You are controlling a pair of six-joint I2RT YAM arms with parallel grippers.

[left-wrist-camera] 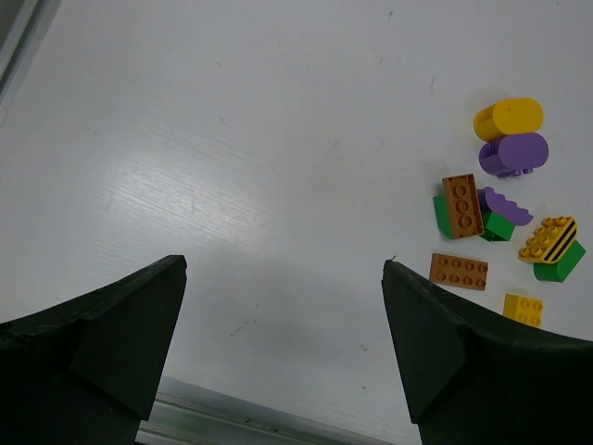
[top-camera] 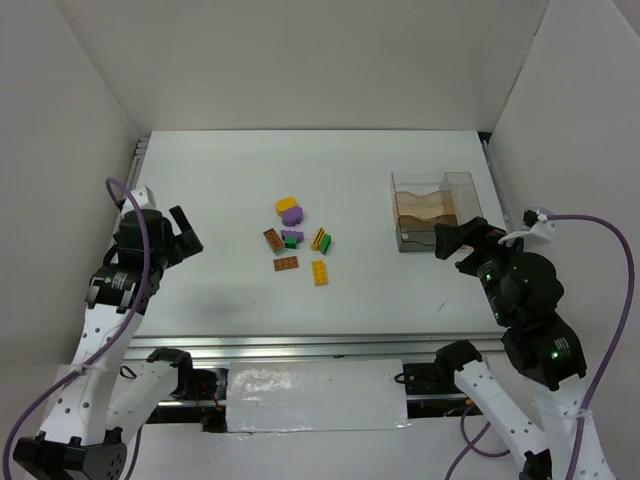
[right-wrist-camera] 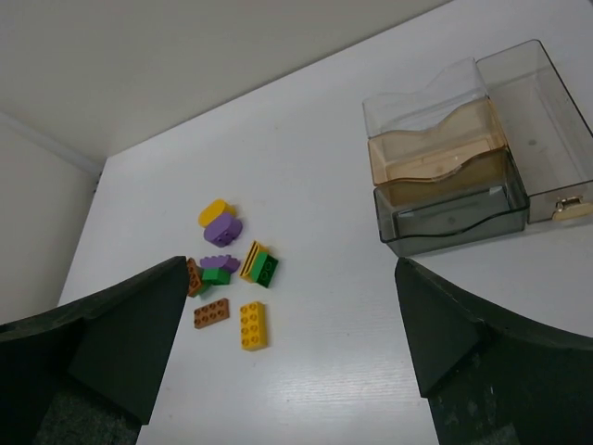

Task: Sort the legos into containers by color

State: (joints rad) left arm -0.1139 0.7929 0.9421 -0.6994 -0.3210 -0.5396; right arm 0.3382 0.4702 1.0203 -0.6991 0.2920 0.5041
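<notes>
Several small legos lie in a cluster [top-camera: 298, 240] mid-table: a yellow rounded piece [top-camera: 286, 204], a purple one [top-camera: 292, 214], orange-brown plates [top-camera: 285, 263], green bricks [top-camera: 326, 244] and a yellow brick [top-camera: 319, 272]. They also show in the left wrist view [left-wrist-camera: 500, 185] and the right wrist view [right-wrist-camera: 232, 273]. The clear containers [top-camera: 435, 208] stand at the right, also in the right wrist view [right-wrist-camera: 463, 158]. My left gripper [top-camera: 185, 235] is open and empty, left of the cluster. My right gripper [top-camera: 455, 245] is open and empty, just in front of the containers.
White walls enclose the table on three sides. A metal rail [top-camera: 300, 348] runs along the near edge, with a white taped panel [top-camera: 315, 395] below it. Purple cables [top-camera: 600, 300] loop beside both arms.
</notes>
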